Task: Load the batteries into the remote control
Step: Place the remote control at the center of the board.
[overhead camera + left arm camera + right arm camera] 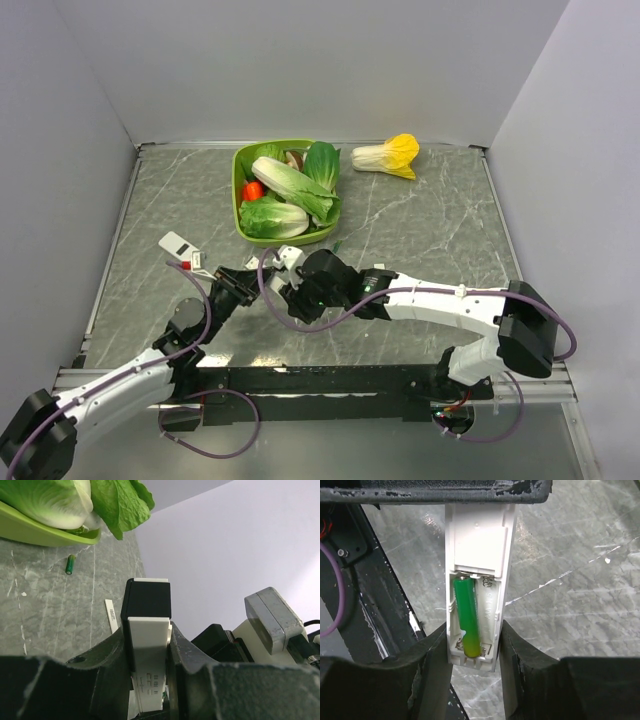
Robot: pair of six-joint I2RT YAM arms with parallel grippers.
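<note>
My left gripper (148, 680) is shut on the remote control (148, 645), gripping its white casing with the black section pointing away. In the right wrist view the remote control (479, 540) shows its open battery compartment. One green battery (468, 617) lies in the left slot, and the right slot is bare. My right gripper (473, 627) is closed around the compartment end, a finger pressed on each side. A second battery (70, 564) lies on the table near the bowl, also visible as the small green battery (339, 247). Both grippers meet at the table's near centre.
A green bowl (240, 190) of leafy vegetables stands at the back centre. A yellow-tipped cabbage (388, 155) lies to its right. A white mount (176, 243) with a red part is on my left wrist. A thin white strip (112, 615) lies on the table below the remote.
</note>
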